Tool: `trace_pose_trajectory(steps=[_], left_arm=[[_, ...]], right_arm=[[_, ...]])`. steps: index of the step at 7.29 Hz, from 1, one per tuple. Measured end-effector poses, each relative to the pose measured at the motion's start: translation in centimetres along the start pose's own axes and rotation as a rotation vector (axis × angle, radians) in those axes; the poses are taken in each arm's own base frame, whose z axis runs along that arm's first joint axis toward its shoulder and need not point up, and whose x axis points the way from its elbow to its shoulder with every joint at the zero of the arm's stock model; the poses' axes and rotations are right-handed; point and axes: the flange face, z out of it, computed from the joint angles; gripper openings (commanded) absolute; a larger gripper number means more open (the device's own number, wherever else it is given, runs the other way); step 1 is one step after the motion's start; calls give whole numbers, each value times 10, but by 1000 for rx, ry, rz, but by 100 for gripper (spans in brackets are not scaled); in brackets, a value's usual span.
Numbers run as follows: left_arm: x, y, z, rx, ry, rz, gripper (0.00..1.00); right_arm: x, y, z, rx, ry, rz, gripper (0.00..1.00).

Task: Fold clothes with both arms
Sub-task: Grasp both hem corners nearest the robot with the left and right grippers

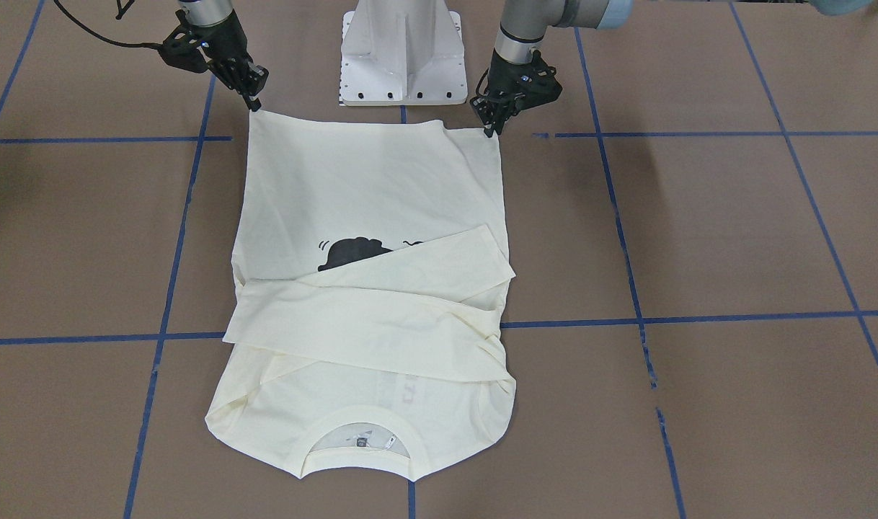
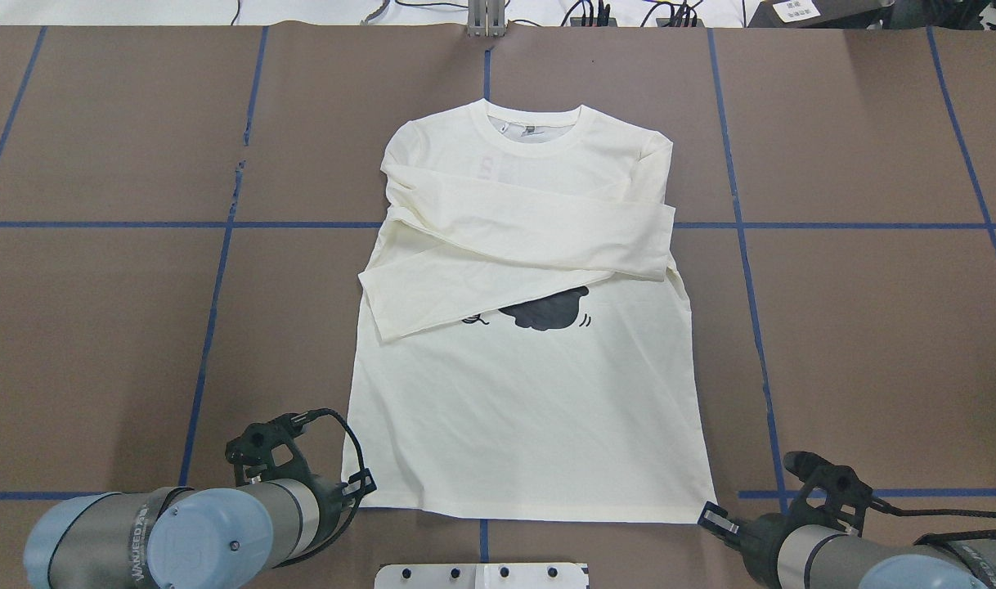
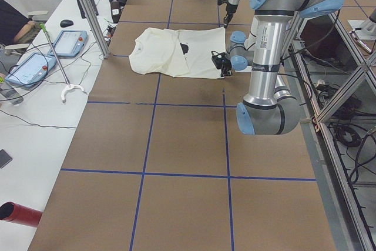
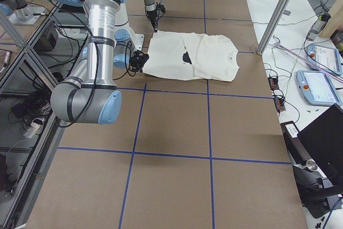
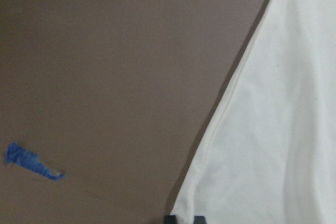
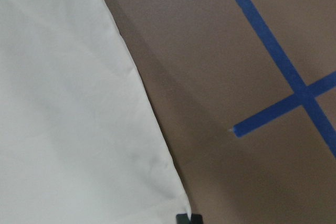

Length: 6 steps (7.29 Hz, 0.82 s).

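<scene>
The cream long-sleeved T-shirt [image 1: 367, 180] lies flat on the brown table, collar [image 2: 535, 131] away from the robot. Both sleeves are folded across the chest and partly cover the black cat print [image 2: 547, 311]. My left gripper [image 1: 491, 128] sits at one near hem corner with its fingers pinched together on the cloth. My right gripper [image 1: 254, 104] is shut on the other near hem corner. In the overhead view the left gripper [image 2: 362, 484] and right gripper [image 2: 713, 517] flank the hem. Each wrist view shows a shirt edge [image 5: 273, 129] [image 6: 68, 103] ending at the fingertips.
The white pedestal base [image 1: 401, 50] stands just behind the hem between the arms. Blue tape lines [image 2: 212, 311] grid the brown table. A side table with tablets [image 3: 64, 42], cables and seated people runs along the far side, beyond metal posts [image 3: 88, 10].
</scene>
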Motion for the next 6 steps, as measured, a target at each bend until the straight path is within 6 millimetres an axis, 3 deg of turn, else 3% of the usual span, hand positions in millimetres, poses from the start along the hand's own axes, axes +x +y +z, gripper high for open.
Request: trace_pose_trajectory(steps=[3,6], left_arm=[[7,-6,-49,-21,61,-13,0],[0,0,-62,-53,57,-22,0]], right_arm=[[3,-3,-1,5,5,-4,0],[10,-9,-14,4,10,-14,0]])
